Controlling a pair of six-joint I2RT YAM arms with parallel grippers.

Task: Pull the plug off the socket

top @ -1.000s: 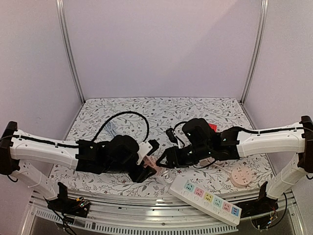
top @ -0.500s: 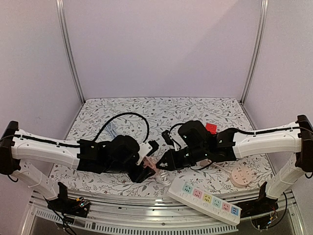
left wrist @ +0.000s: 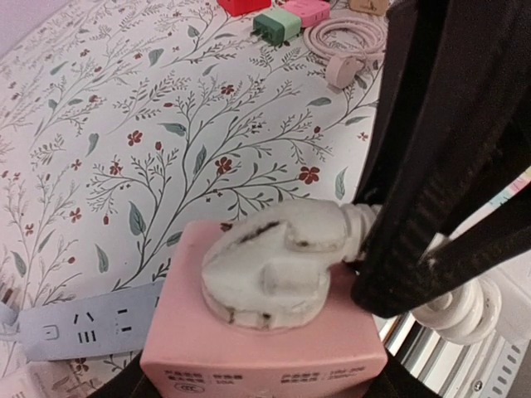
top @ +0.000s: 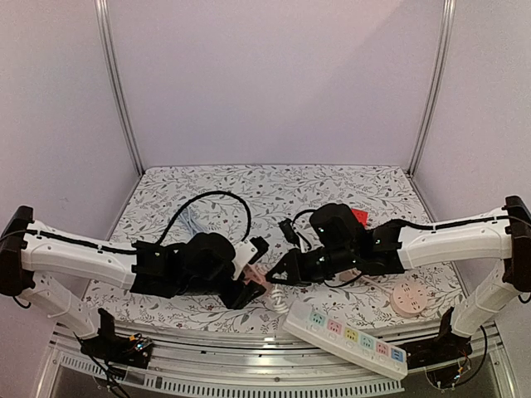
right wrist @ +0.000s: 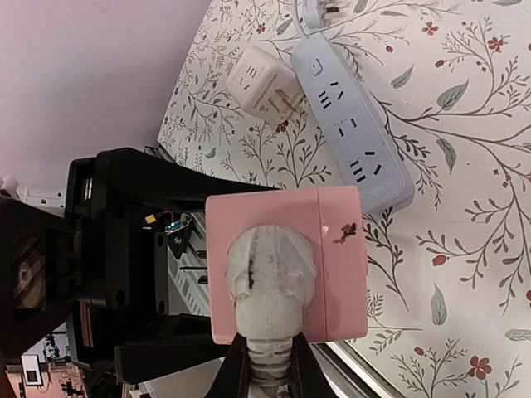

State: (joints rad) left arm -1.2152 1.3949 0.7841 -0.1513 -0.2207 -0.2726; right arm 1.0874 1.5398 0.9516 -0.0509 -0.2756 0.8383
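Notably, label point(left wrist: 249, 384) on pink socket point(left wrist: 187, 332) — unreadable, white plug point(left wrist: 274, 265) seated.

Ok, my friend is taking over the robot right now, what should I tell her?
Left gripper: shut on the pink socket, holding it off the table.
Right gripper: shut on the neck of the white plug.
Things: the plug sits fully in the socket, between the two arms at the front of the table.
Done: both grips are on.
Left: pull the plug straight out while the left gripper keeps the socket from following.
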